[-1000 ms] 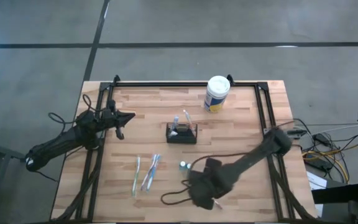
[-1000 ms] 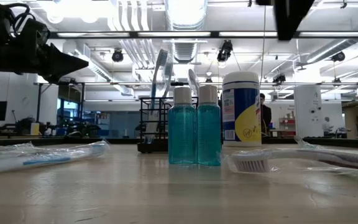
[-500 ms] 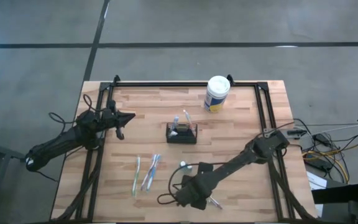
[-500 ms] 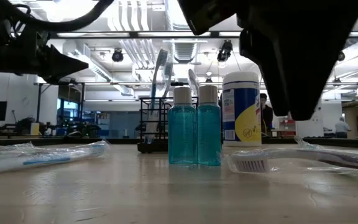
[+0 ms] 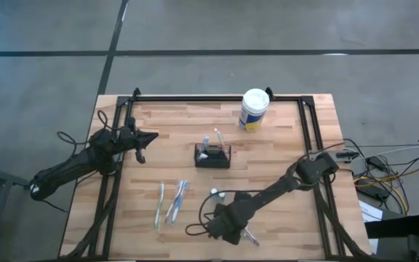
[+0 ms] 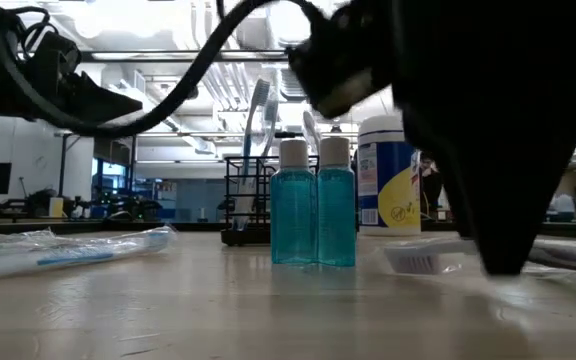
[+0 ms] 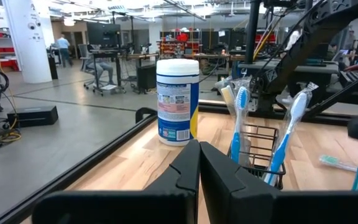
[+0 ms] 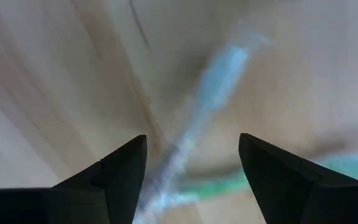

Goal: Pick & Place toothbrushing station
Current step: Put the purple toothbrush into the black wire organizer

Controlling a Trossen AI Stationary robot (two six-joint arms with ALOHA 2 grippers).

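Right gripper (image 8: pixel 191 163) low over table (image 5: pixel 282 145), fingers spread, wrapped toothbrush (image 8: pixel 194 127) between them, left gripper (image 7: pixel 199 163) fingers closed, empty, caddy (image 5: pixel 212 155) well beyond.

I work in a big open robotics lab or workshop. My wooden counter (image 5: pixel 268 145) stands on a grey concrete floor (image 5: pixel 42 65) marked with dark lines. Past the counter, exposed ducts (image 6: pixel 208 75) and strip lights (image 6: pixel 298 20) hang from a high ceiling. Farther off stand a white pillar (image 7: pixel 27 40), office chairs (image 7: pixel 101 65), workbenches and a few people (image 7: pixel 63 45). Loose cables (image 5: pixel 373 164) trail off the counter's side.
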